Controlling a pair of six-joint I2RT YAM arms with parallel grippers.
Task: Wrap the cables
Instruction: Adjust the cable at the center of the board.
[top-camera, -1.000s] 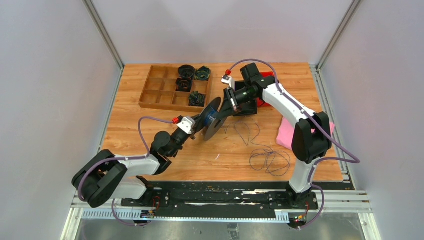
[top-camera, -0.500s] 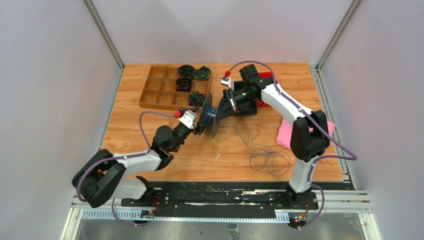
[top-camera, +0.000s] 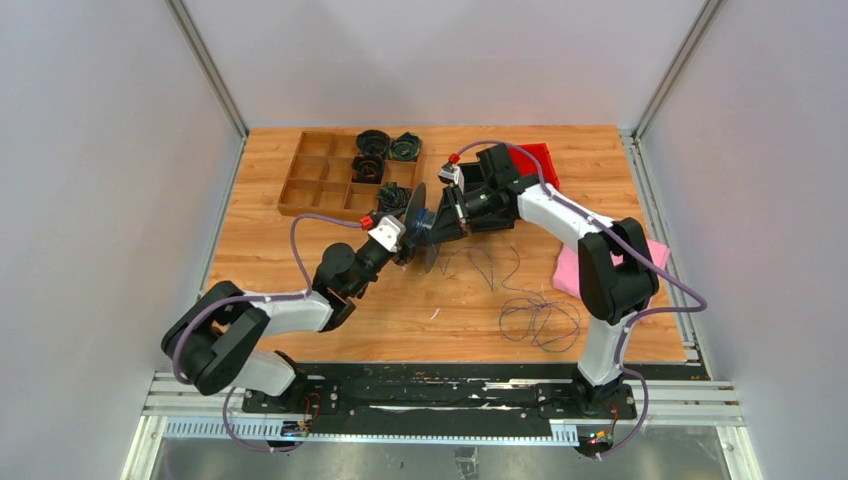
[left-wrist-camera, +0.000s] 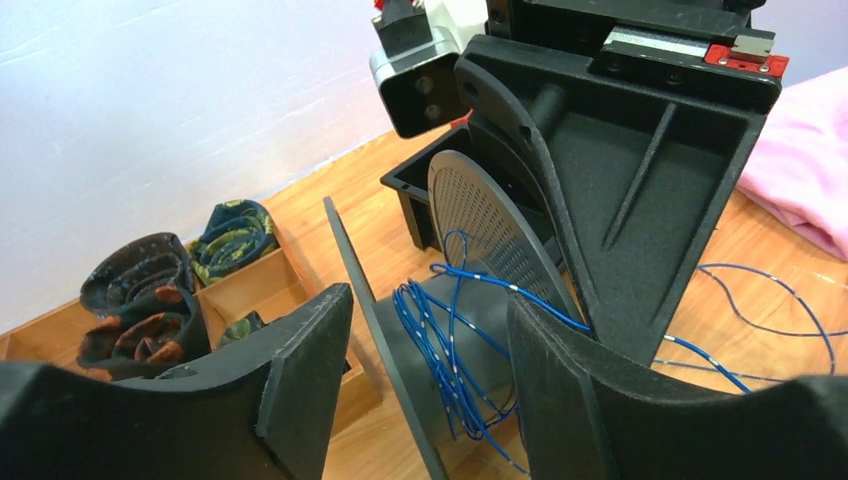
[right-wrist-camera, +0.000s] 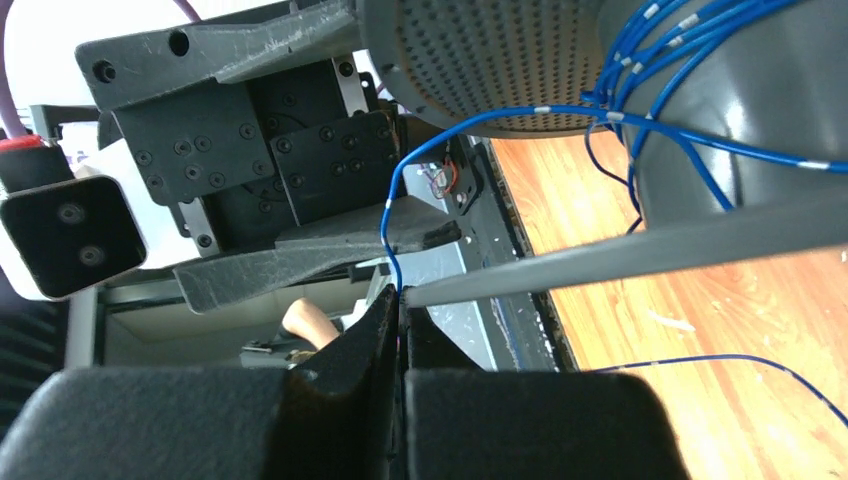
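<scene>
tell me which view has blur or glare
top external: even light, sharp, though the thin dark blue wire on the wooden table reads faint; left wrist: wire crisp, near black left end effector soft; right wrist: glare streak on the big grey plastic spool, upper-left background blown out

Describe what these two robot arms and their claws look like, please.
The left arm and right arm have white shells and black joints. A purple hose loops along each, ending at a red plug. The left gripper and right gripper each carry two flat black wedge fingers and a pale camera block.
</scene>
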